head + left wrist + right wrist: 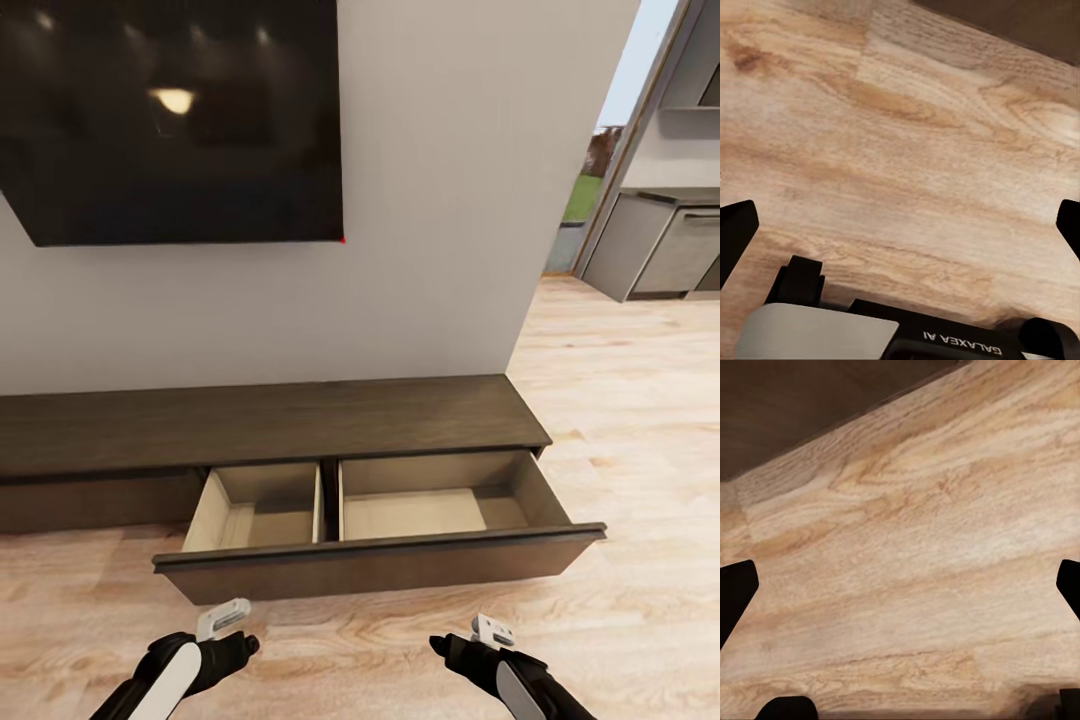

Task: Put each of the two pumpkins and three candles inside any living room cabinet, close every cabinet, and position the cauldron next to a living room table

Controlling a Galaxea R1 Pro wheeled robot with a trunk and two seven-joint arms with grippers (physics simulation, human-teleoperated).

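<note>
I face the long dark cabinet against the white wall under a black screen, its wide drawer pulled out toward me and showing two pale compartments with nothing lying in the parts I can see. Both my arms hang low in front of it: the left gripper and the right gripper hover over the wood floor, just short of the drawer front and apart from it. In each wrist view the dark fingertips sit at opposite edges of the frame, so I read both pincers as spread wide and carrying nothing; the right one's tips look the same. The drawer's long axis runs side to side across my view, its front panel lying straight ahead of both grippers, the left nearer the smaller compartment, the right nearer the larger. As I judge it, any closing push would go forward against that panel, and either arm is about equally placed, though the drawer should stay open until it is loaded.
</note>
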